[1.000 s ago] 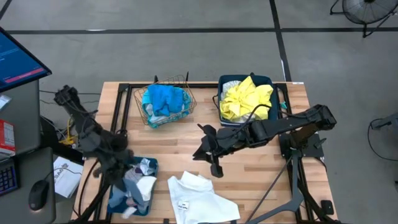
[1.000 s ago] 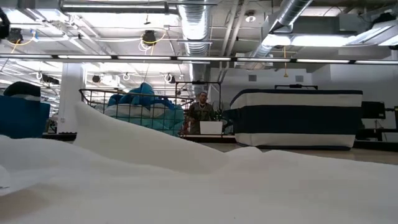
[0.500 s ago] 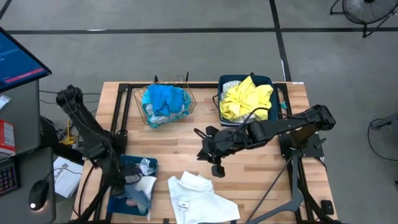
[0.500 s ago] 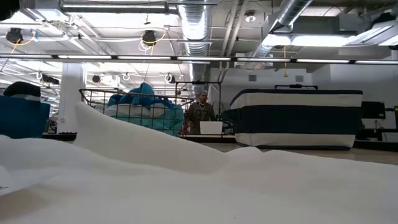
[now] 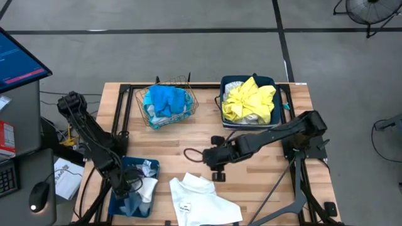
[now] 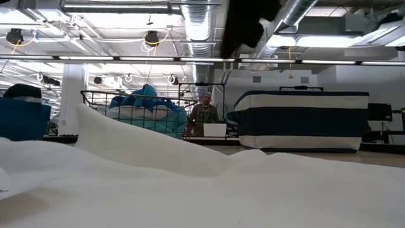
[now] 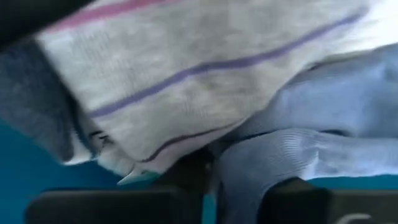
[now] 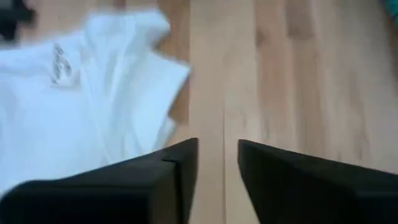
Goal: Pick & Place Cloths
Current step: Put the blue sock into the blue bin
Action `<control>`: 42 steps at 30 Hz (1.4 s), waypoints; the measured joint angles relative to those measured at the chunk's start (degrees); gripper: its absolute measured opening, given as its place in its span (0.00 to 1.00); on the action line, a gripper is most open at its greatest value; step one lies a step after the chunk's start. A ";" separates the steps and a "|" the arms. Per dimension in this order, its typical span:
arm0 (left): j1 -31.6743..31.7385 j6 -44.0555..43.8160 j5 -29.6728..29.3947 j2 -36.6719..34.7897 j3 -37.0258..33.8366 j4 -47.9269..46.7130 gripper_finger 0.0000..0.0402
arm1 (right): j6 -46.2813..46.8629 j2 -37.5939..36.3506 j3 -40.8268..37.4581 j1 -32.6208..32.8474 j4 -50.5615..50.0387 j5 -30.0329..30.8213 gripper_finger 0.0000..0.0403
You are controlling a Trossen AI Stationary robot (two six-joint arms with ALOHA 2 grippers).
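A dark blue bin (image 5: 115,204) at the table's near left holds small cloths: a grey striped sock (image 7: 186,81), blue-grey cloths (image 7: 311,137) and a white piece (image 5: 148,187). My left gripper (image 5: 129,185) points down into this pile, its fingers (image 7: 112,208) a little apart right at the cloths. A large white cloth (image 5: 202,201) lies spread on the table near the front edge. My right gripper (image 5: 217,172) hangs open above bare wood (image 8: 273,74) just beyond that cloth's far edge (image 8: 168,68), slanting down, with nothing between its fingers. My left gripper points down into the bin's pile, one finger by the striped sock, the other by a blue-grey cloth (image 7: 249,174). Whether the fingers touch the cloths I cannot tell; nothing is plainly pinched between them.
A copper wire basket (image 5: 141,94) with teal cloths (image 5: 164,100) stands at the far middle. A second dark bin (image 5: 271,80) at the far right holds a yellow cloth (image 5: 250,99). Bare wood lies between them and the white cloth. A person (image 6: 204,114) stands in the room beyond.
My left gripper has tipped from nearly level to pointing down and sunk into the near-left bin's pile. My right gripper has come down toward the table and tipped further downward, ending just beyond the white cloth. The cloths in the near-left bin have shifted; the others have kept still.
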 joint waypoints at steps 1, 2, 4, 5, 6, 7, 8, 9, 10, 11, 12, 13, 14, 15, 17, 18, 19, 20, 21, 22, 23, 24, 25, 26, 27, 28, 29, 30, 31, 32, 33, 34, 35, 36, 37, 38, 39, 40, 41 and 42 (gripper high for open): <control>0.00 1.02 -0.30 -0.06 -0.01 0.25 0.17 | -0.49 0.49 -0.08 -0.02 -1.47 0.02 0.32; 0.00 2.17 -0.55 -0.07 -0.02 0.84 0.20 | -1.05 1.04 -0.09 -0.02 -1.36 0.02 0.36; 0.00 4.28 -0.66 -0.35 -0.02 1.68 0.27 | -2.01 2.53 0.20 -0.22 0.02 0.07 0.46; 0.02 5.10 -0.66 -0.46 -0.02 2.22 0.31 | -2.56 3.30 0.10 -0.39 -0.39 0.02 0.51; 0.10 5.22 -0.71 -0.49 -0.02 3.00 0.35 | -2.65 4.14 -0.02 -0.56 -0.22 -0.07 0.56; 0.13 5.29 -0.75 -0.71 -0.03 3.65 0.39 | -2.62 5.04 -0.02 -0.61 0.84 -0.48 0.60; 0.15 5.31 -0.75 -1.00 -0.04 4.10 0.43 | -2.30 5.80 0.04 -0.66 1.98 -1.28 0.64; 0.15 5.31 -0.76 -1.07 -0.04 4.73 0.47 | -1.33 6.45 0.04 -0.62 2.49 -1.96 0.67; 0.15 5.29 -0.80 -1.00 -0.04 5.20 0.51 | -0.21 7.05 0.04 -0.42 2.88 -2.68 0.70; 0.15 5.31 -0.80 -0.95 -0.04 5.30 0.55 | 0.98 7.74 0.04 -0.18 4.00 -3.62 0.72; 0.15 5.33 -0.89 -0.95 -0.04 5.31 0.58 | 1.95 8.45 0.04 0.22 4.98 -4.31 0.74; 0.15 5.34 -1.14 -0.92 -0.04 5.40 0.61 | 2.86 9.17 0.04 0.72 5.63 -4.50 0.75; 0.15 5.36 -1.39 -0.85 -0.04 5.41 0.64 | 3.70 9.82 0.04 1.22 6.39 -4.52 0.76; 0.15 5.39 -1.97 -0.82 -0.04 5.43 0.67 | 4.56 10.48 0.04 1.70 7.37 -4.51 0.76; 0.15 5.38 -2.48 -0.84 -0.04 5.42 0.70 | 7.28 11.67 0.07 2.68 9.14 -4.48 0.76; 0.15 5.38 -2.50 -0.83 -0.04 5.43 0.71 | 8.94 12.05 0.07 3.07 9.54 -4.48 0.76; 0.15 5.38 -2.57 -0.84 -0.04 5.44 0.72 | 10.78 12.18 0.04 3.55 10.15 -4.38 0.76; 0.15 5.38 -2.63 -0.88 -0.04 5.50 0.73 | 12.35 12.17 0.04 4.05 10.68 -3.93 0.76; 0.13 5.44 -2.61 -0.92 -0.04 5.51 0.73 | 13.58 12.19 0.08 4.57 11.33 -3.08 0.76; 0.13 6.16 -2.63 -0.92 -0.04 5.51 0.73 | 14.57 12.76 0.22 4.98 12.36 -1.92 0.76; 0.15 7.58 -2.63 -0.92 -0.04 5.55 0.73 | 15.15 13.28 0.26 5.44 13.56 -0.53 0.76; 0.15 9.26 -2.65 -0.92 -0.04 5.62 0.73 | 15.20 13.60 0.08 5.96 13.60 1.28 0.76; 0.13 10.87 -2.79 -0.89 -0.04 5.62 0.73 | 15.02 13.90 -0.09 6.45 13.87 2.72 0.76; 0.13 12.42 -3.35 -0.84 -0.04 5.62 0.73 | 14.46 14.57 0.06 6.88 15.99 4.01 0.76; 0.14 13.84 -4.14 -0.79 -0.04 5.60 0.73 | 13.93 15.47 0.40 7.22 18.43 4.55 0.76; 0.15 14.75 -5.00 -0.79 -0.04 5.57 0.73 | 13.45 16.16 0.44 7.62 19.42 4.72 0.76; 0.15 15.41 -5.55 -0.82 -0.04 5.56 0.73 | 13.10 16.86 0.14 7.99 19.40 4.68 0.76; 0.15 15.71 -6.04 -0.82 -0.04 5.54 0.73 | 12.87 17.90 0.07 8.33 20.43 4.55 0.76; 0.15 15.76 -6.41 -0.82 -0.04 5.54 0.73 | 12.86 19.12 0.20 8.62 22.01 4.48 0.76; 0.15 15.77 -6.77 -0.82 -0.04 5.52 0.73 | 12.99 19.79 0.39 8.92 21.70 4.50 0.76; 0.15 15.82 -7.06 -0.82 -0.04 5.46 0.73 | 13.11 20.24 0.70 9.10 20.69 4.56 0.76; 0.15 15.83 -7.24 -0.82 -0.04 5.39 0.73 | 13.30 20.75 1.31 9.20 20.44 4.55 0.76; 0.15 15.85 -7.41 -0.82 -0.04 5.37 0.73 | 13.82 21.39 1.92 9.31 20.47 4.68 0.76; 0.15 15.84 -7.56 -0.81 -0.04 5.30 0.73 | 14.63 22.24 2.48 9.31 20.50 4.80 0.76; 0.15 15.74 -7.62 -0.66 -0.02 5.05 0.73 | 15.08 23.28 2.94 9.27 20.15 4.98 0.76; 0.16 15.18 -7.64 -0.50 0.00 4.43 0.73 | 15.24 24.44 3.41 9.27 19.25 5.76 0.75; 0.26 13.58 -7.63 -0.47 0.00 3.71 0.73 | 16.47 25.37 4.61 9.35 17.82 6.35 0.74; 0.26 12.19 -7.38 -0.47 0.00 3.50 0.72 | 18.21 26.45 5.76 9.27 15.82 6.47 0.72; 0.28 11.05 -6.91 -0.63 0.06 3.70 0.71 | 20.10 27.62 7.35 9.04 13.00 6.62 0.69; 0.30 10.30 -6.12 -1.01 0.27 3.66 0.70 | 21.70 28.44 8.86 8.85 10.11 6.53 0.65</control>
